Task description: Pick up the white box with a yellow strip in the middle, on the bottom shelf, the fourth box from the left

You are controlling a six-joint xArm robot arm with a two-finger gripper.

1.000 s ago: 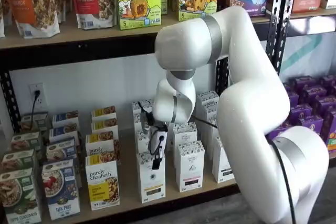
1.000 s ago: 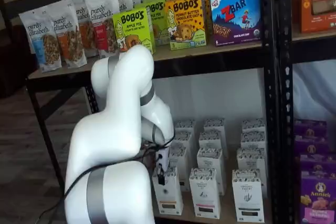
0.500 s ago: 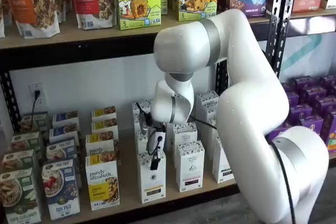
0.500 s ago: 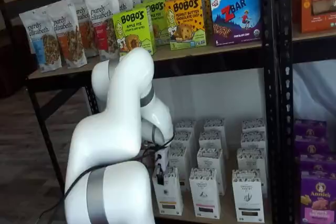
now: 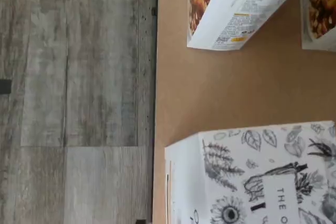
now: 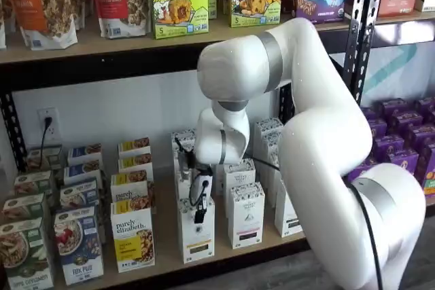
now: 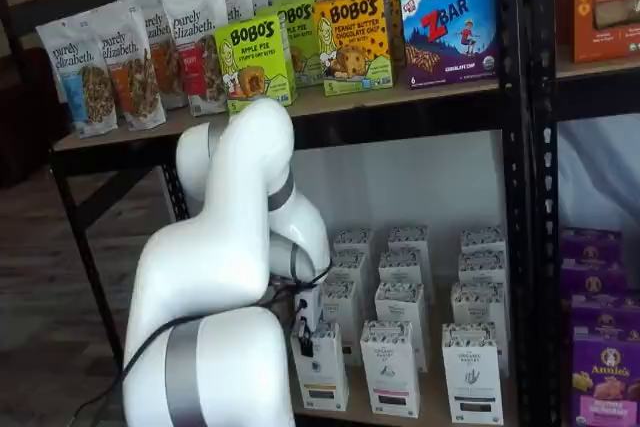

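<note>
The white box (image 6: 196, 232) stands at the front edge of the bottom shelf (image 6: 170, 246), just right of a white-and-yellow granola box (image 6: 132, 237), yellowish strip across its lower front. In this shelf view the gripper (image 6: 200, 214) hangs right over the box's top, black fingers seen side-on against the speckled band; whether they are apart or closed, cannot tell. A cable (image 6: 192, 195) loops beside them. A matching carton (image 6: 245, 214) with a dark strip stands to the right.

In a shelf view from the other side, the white box (image 7: 322, 367) sits at the shelf's front edge, partly behind the white arm (image 7: 220, 277). Gripper (image 7: 299, 331) at its top corner; gap unreadable.

Wrist view: the white box's illustrated top (image 5: 262, 177) close to the shelf's front edge (image 5: 156, 98), wood-plank floor (image 5: 73, 77) beyond it.
</note>
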